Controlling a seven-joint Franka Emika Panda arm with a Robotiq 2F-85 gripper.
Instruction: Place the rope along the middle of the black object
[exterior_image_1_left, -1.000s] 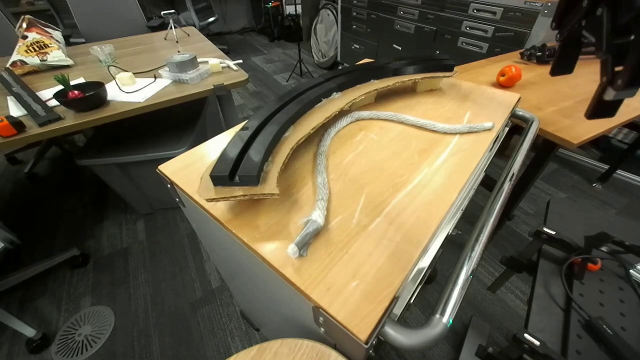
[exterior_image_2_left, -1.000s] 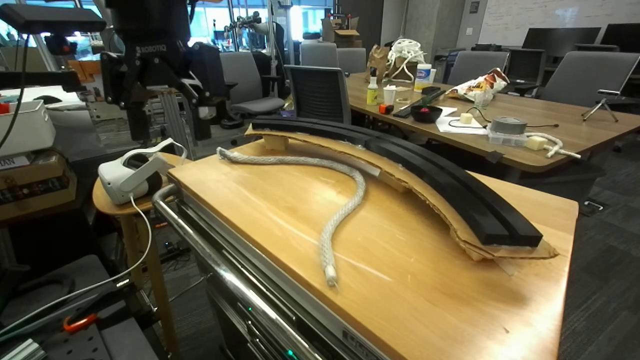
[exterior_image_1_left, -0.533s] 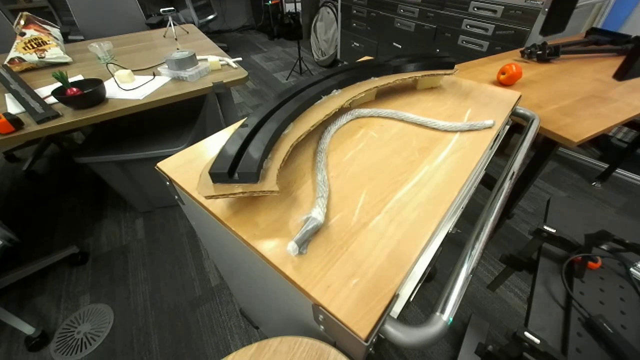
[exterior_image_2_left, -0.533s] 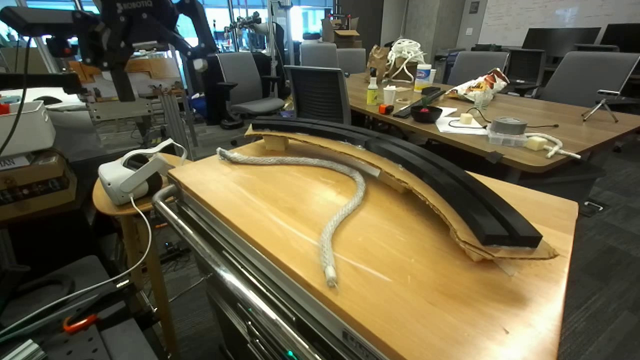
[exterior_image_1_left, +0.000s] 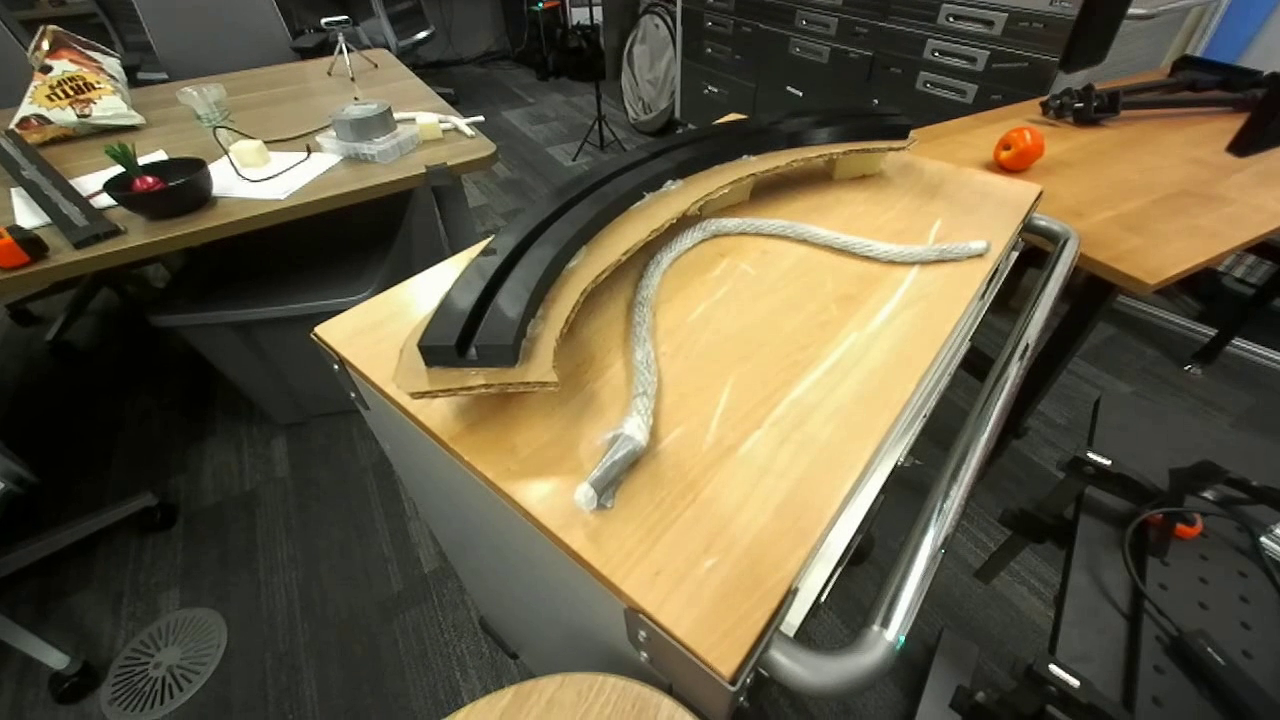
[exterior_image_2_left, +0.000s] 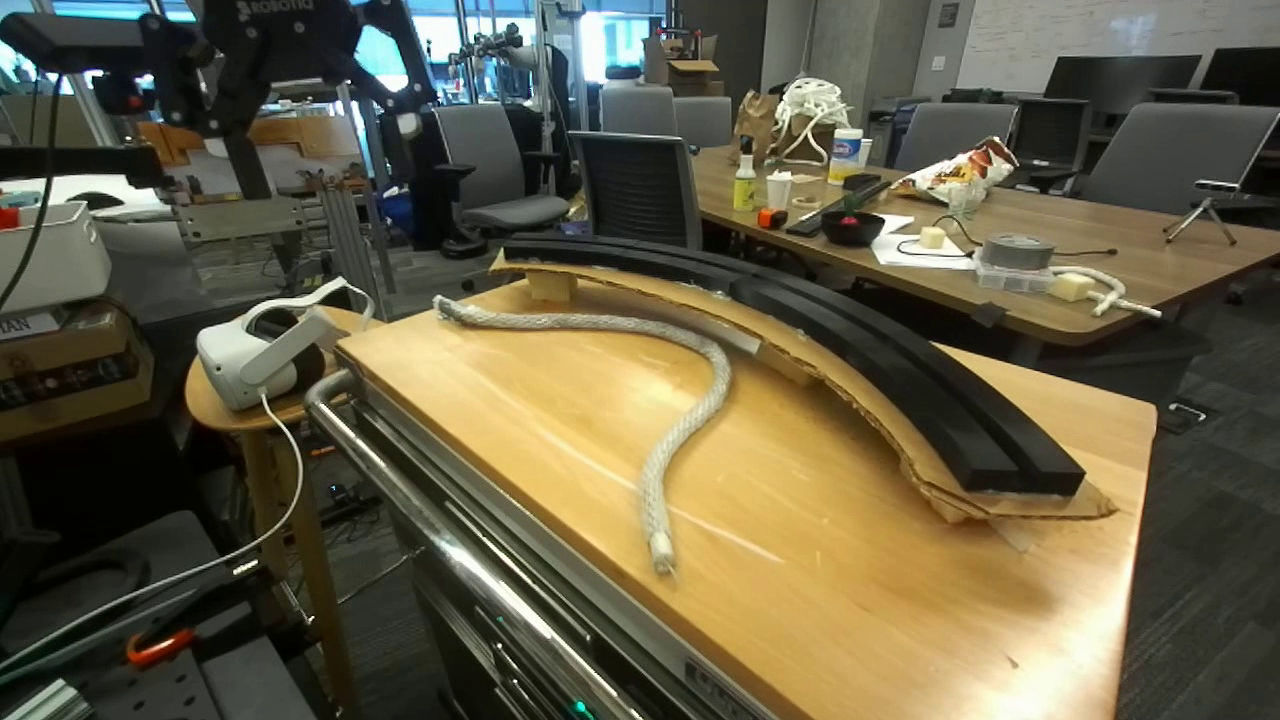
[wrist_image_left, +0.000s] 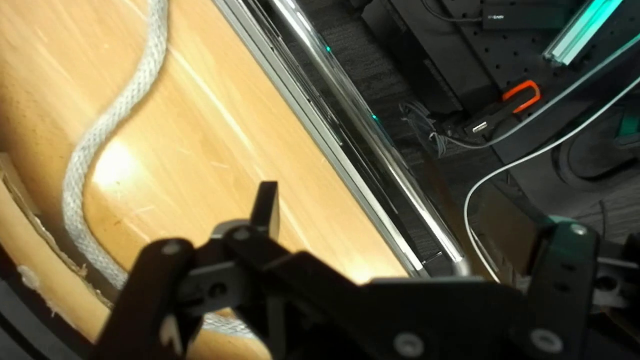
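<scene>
The light-grey rope (exterior_image_1_left: 645, 330) lies in a loose S-curve on the wooden cart top, apart from the black object; one end is wrapped in grey tape. It shows in both exterior views (exterior_image_2_left: 690, 420) and in the wrist view (wrist_image_left: 75, 195), partly hidden there by my gripper. The black object (exterior_image_1_left: 530, 290) is an arc with an empty channel along its middle, raised on cardboard; it also shows in an exterior view (exterior_image_2_left: 860, 345) and at the wrist view's lower left (wrist_image_left: 30, 332). My gripper (exterior_image_2_left: 325, 150) is open and empty, high above the cart's handle side (wrist_image_left: 385, 215).
A chrome handle (exterior_image_1_left: 930, 530) runs along the cart's (exterior_image_1_left: 760, 400) edge. The cardboard base (exterior_image_1_left: 600, 285) borders the arc. A stool with a white headset (exterior_image_2_left: 245, 350) stands beside the cart. A wooden table with an orange-red fruit (exterior_image_1_left: 1018, 149) adjoins it.
My gripper has risen and its fingers have stayed wide open since a second ago; over the last half second it has barely moved. The rope and the black object have not moved.
</scene>
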